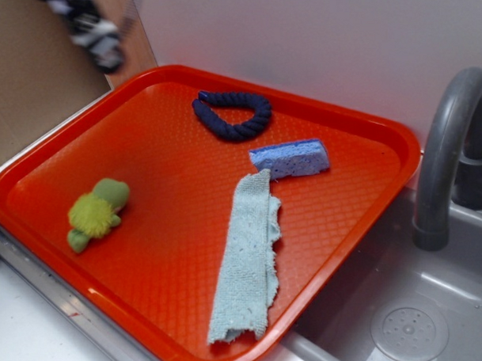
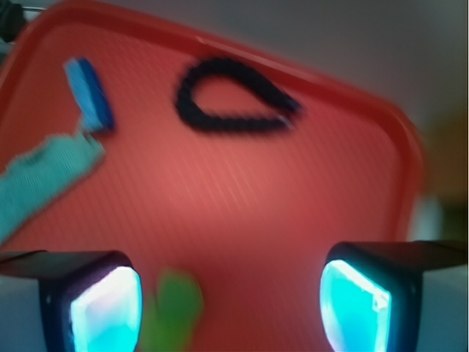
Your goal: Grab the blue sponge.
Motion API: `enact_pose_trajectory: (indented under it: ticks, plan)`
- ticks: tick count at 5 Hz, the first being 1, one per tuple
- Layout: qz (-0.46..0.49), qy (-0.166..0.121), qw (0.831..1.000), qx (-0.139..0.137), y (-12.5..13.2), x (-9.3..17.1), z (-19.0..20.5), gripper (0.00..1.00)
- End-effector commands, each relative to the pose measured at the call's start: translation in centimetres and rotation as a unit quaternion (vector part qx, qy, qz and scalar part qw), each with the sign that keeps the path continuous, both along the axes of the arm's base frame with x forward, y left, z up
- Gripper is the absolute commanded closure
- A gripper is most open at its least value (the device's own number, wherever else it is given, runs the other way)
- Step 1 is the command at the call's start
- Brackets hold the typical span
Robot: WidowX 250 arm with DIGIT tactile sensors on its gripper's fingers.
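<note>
The blue sponge [image 1: 290,158] lies on the orange tray [image 1: 160,136], right of centre, touching the top end of a pale teal cloth strip [image 1: 248,259]. In the wrist view the blue sponge [image 2: 89,94] shows at upper left, above the cloth [image 2: 40,183]. My gripper [image 1: 89,27] is a blurred shape high at the upper left of the exterior view, far from the sponge. In the wrist view my gripper [image 2: 231,304] is open and empty, its jaws wide apart over the tray.
A dark navy rope ring [image 1: 232,116] lies at the tray's far side, also in the wrist view [image 2: 231,99]. A green toy turtle [image 1: 96,213] sits at the tray's left. A grey faucet [image 1: 446,157] and sink [image 1: 404,309] stand to the right. A white wall is behind.
</note>
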State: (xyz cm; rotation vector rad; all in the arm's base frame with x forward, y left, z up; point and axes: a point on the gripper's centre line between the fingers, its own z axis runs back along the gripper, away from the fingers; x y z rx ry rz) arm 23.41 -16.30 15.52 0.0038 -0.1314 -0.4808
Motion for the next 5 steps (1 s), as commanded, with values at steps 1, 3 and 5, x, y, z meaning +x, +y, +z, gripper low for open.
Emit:
enact_pose_trajectory:
  ticks: [1, 3, 5]
  plan:
    - [-0.105, -0.012, 0.994, -0.039, -6.9, 0.3, -0.6, 0.0]
    - [-0.125, 0.036, 0.991, -0.007, -10.9, -0.5, -5.1, 0.0]
    - [-0.109, 0.073, 0.991, 0.013, -12.4, 1.1, -7.8, 0.0]
